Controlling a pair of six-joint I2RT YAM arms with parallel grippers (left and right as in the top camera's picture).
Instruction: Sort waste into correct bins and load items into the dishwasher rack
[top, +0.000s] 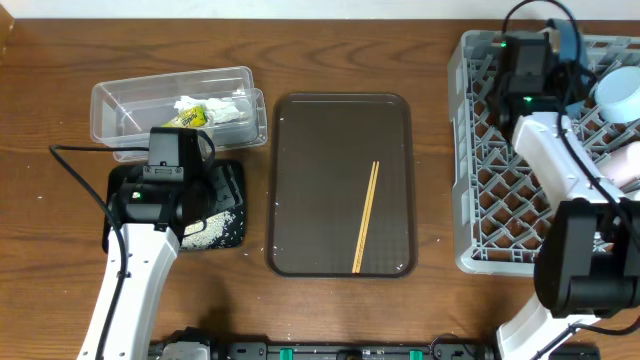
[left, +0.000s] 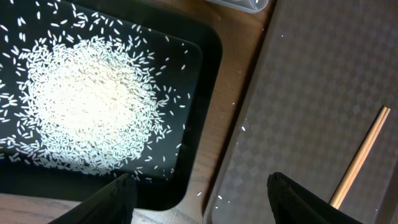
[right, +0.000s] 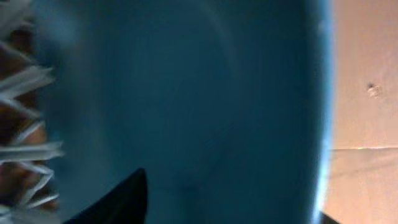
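My left gripper (left: 202, 199) is open and empty, high over the near right corner of the black tray (left: 199, 124). Loose rice (left: 87, 106) lies heaped in that tray (top: 235, 185). The clear tub (top: 110, 100) behind it holds the yellow-green wrapper (top: 192, 118) and white tissue (top: 225, 110). Chopsticks (top: 366, 217) lie on the brown serving tray (top: 300, 130). My right gripper (right: 230, 199) is open at the far side of the grey rack (top: 480, 200), close against the dark-blue plate (right: 186, 93), which fills its view. The pale-blue bowl (top: 617, 92) and pink cup (top: 625, 165) are in the rack. No white cup shows.
A few stray rice grains (left: 242, 128) lie on the wood between the black tray and the brown tray (left: 311, 93). The chopsticks (left: 364, 155) show at the right of the left wrist view. The right arm (top: 575, 210) stretches across the rack.
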